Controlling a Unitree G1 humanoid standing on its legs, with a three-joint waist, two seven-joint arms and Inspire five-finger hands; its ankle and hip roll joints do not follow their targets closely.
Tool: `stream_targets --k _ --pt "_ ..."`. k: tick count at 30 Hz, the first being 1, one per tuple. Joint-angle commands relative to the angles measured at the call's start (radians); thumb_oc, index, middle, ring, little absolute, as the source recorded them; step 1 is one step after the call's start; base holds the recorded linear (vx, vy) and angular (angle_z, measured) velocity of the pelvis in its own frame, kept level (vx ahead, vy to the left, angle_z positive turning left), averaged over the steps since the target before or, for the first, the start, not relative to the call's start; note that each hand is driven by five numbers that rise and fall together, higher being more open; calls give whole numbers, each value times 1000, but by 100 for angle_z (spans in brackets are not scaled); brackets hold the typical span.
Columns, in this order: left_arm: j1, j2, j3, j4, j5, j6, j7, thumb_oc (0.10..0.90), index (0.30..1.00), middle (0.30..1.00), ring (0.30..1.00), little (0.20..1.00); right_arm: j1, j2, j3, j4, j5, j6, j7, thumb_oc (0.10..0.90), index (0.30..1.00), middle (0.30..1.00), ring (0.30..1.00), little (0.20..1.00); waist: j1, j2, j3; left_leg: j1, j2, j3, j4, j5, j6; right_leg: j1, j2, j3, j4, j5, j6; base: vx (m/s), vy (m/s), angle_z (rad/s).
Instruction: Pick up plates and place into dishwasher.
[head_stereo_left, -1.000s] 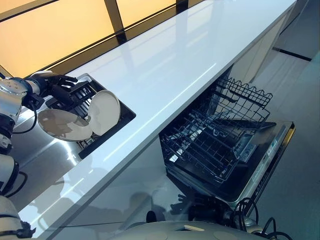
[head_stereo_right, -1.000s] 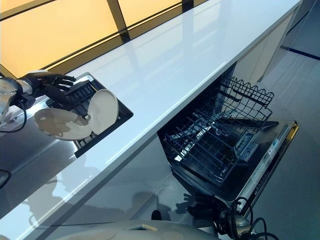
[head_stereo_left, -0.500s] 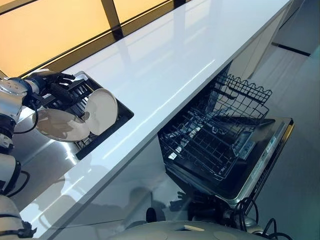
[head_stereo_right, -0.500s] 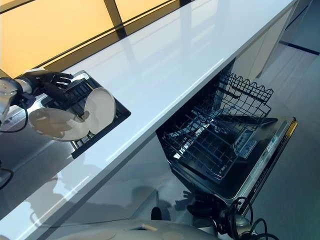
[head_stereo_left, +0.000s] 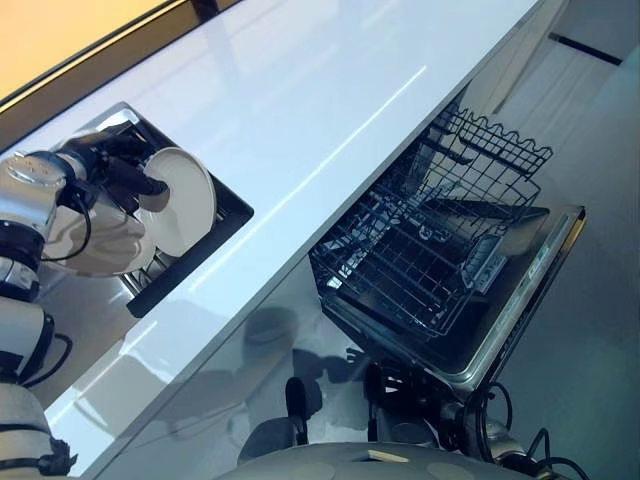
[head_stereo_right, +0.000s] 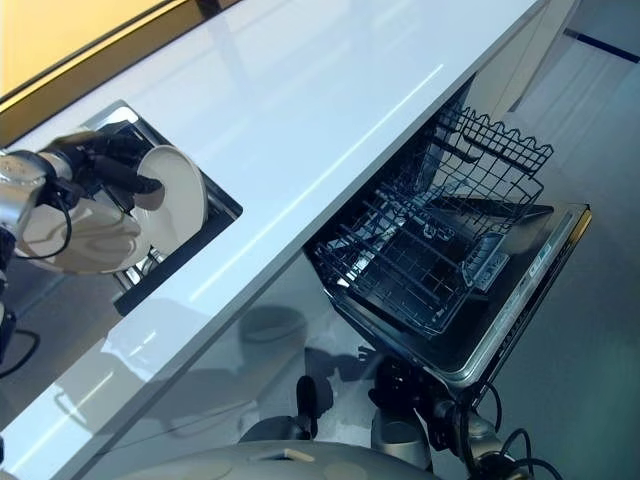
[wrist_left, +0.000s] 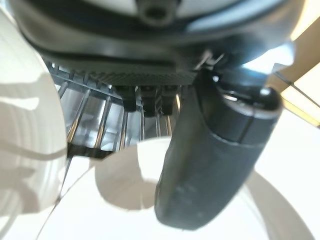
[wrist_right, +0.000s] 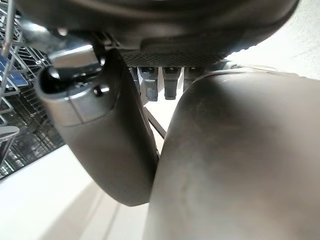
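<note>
- Your left hand (head_stereo_left: 115, 172) sits at about nine o'clock in the head views, over the sink rack (head_stereo_left: 190, 260). Its thumb lies across the face of the upright plate (head_stereo_left: 180, 200). The hand is still open, not pinching the rim.
- The upright plate stands on edge in the rack, which leaves its rim free for a grasp from above.
- A second plate (head_stereo_left: 95, 240) lies tilted just beside it, toward eight o'clock. It touches or overlaps the first one, so lifting one may disturb the other.
- Your right hand (wrist_right: 115, 150) shows from its wrist camera, thumb and a broad dark mass close to the lens. Its fingers are spread open. It looks idle, near the dishwasher side.
- The white counter (head_stereo_left: 330, 110) runs from the sink toward one o'clock.
- The dishwasher (head_stereo_left: 440, 270) at three o'clock has its door down and its wire basket (head_stereo_left: 420, 250) pulled out, ready to receive plates. No plate is in it yet.
</note>
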Motion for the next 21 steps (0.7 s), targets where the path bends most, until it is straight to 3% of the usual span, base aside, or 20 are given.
stream_targets --k 1,12,21 --pt "-217 33 11 68 -14 -30 32 800 900 900 900 900 26 -68 44 18 19 7 -14 800 900 900 900 900 -41 4 48 -37 -50 44 2 -12 28 -19 -23 38 18 16 71 -59 6 1" --pt "-270 31 -39 68 -58 -33 16 800 900 900 900 900 -3 -69 52 8 30 5 -19 800 900 900 900 900 -35 1 69 -49 -55 38 2 -6 24 -30 -28 24 17 25 70 -25 -4 1" --pt "-287 40 -51 72 -86 -29 -26 800 900 900 900 900 -1 -59 44 15 17 14 -20 800 900 900 900 900 -29 6 40 -30 -62 30 2 -11 21 -8 -30 10 12 23 72 -10 -8 2"
